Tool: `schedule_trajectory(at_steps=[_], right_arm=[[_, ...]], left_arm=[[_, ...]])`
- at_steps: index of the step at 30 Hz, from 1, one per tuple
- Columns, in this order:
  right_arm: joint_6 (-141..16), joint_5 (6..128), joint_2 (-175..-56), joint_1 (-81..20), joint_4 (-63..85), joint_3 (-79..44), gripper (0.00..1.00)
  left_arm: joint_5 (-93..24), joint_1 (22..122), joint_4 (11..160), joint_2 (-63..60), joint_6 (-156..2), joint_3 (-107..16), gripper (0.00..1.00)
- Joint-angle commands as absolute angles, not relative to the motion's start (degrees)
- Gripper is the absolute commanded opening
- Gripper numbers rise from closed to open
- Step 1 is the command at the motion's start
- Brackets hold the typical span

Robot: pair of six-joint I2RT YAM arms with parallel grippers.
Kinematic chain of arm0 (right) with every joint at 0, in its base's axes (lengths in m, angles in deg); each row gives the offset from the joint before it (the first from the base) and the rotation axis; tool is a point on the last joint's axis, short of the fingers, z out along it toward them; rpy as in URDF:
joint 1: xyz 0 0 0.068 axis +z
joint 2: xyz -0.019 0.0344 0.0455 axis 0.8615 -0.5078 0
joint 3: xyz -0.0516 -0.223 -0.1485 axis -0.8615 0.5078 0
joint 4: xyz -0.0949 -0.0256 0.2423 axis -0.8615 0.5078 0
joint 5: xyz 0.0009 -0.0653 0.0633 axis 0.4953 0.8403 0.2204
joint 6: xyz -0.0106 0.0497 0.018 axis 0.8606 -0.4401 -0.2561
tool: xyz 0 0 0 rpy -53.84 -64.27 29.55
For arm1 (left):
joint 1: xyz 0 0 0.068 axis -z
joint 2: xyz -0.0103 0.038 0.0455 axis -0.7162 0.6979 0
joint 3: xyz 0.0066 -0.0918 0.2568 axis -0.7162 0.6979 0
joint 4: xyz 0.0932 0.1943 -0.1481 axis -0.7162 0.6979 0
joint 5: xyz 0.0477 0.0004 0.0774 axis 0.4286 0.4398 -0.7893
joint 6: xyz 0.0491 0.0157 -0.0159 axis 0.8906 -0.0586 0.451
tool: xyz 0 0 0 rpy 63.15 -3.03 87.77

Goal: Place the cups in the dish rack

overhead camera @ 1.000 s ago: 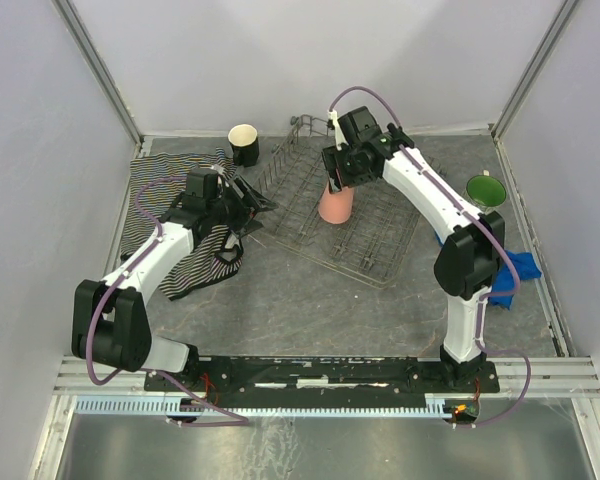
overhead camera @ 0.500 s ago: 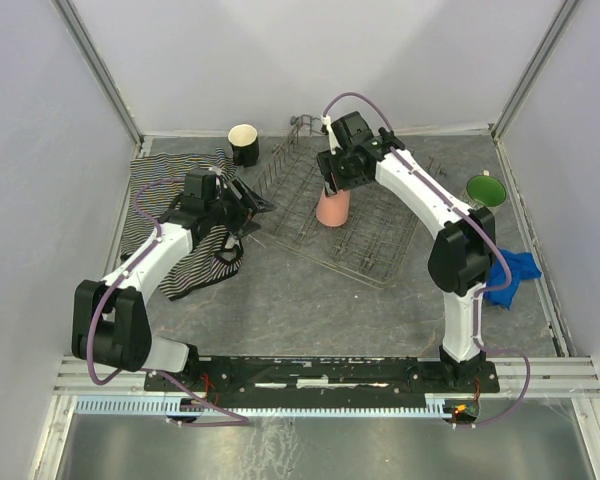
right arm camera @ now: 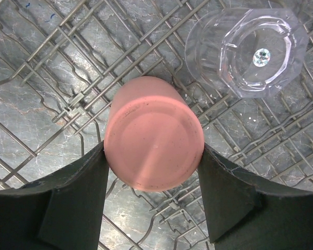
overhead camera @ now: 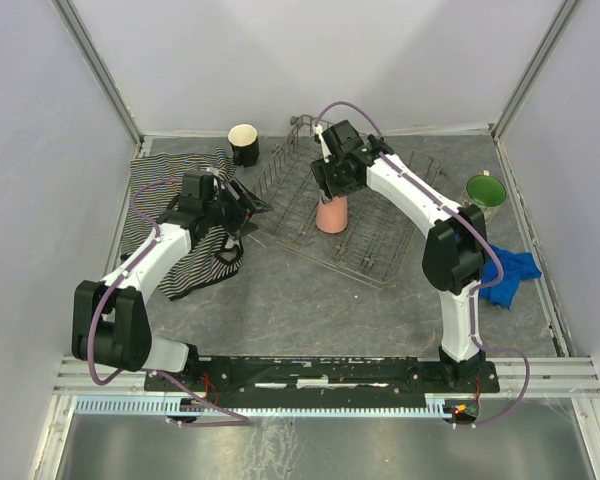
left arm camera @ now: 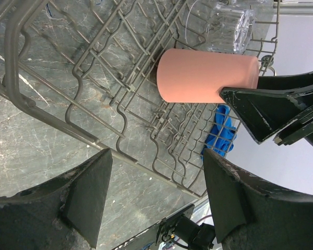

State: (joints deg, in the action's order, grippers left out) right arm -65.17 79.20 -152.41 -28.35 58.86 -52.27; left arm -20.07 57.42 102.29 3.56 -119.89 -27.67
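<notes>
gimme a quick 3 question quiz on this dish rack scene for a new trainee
1. True or false: the left gripper is holding a cup.
2. The right gripper is closed on: A) the salmon-pink tumbler, B) a plate, C) a sponge.
3. How many cups stand on the table outside the dish rack?

Key:
1. False. Its jaws stand open with nothing between them.
2. A. The fingers press both sides of the upside-down tumbler, over the rack.
3. Two: the black mug at the back left and the green-lined mug at the right.
</notes>
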Motion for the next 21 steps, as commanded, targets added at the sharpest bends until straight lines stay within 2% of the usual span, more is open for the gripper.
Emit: schedule_trajectory(at_steps=[1, 16, 21], right_arm=[[-63.07, 83.71, -151.74, -27.33, 55.24, -50.95, 0.15], [-62.74, 90.93, -148.83, -23.48, 49.62, -40.82, 0.16], [-63.49, 91.43, -147.7, -23.14, 48.7, -38.32, 0.28]], left_arm=[[-18.93, 57.09, 101.48, 1.61, -117.42, -27.41, 0.77], [-19.19, 56.91, 101.38, 0.54, -117.51, -26.34, 0.77], [-19.19, 56.81, 101.47, 0.12, -117.59, -26.08, 0.77]])
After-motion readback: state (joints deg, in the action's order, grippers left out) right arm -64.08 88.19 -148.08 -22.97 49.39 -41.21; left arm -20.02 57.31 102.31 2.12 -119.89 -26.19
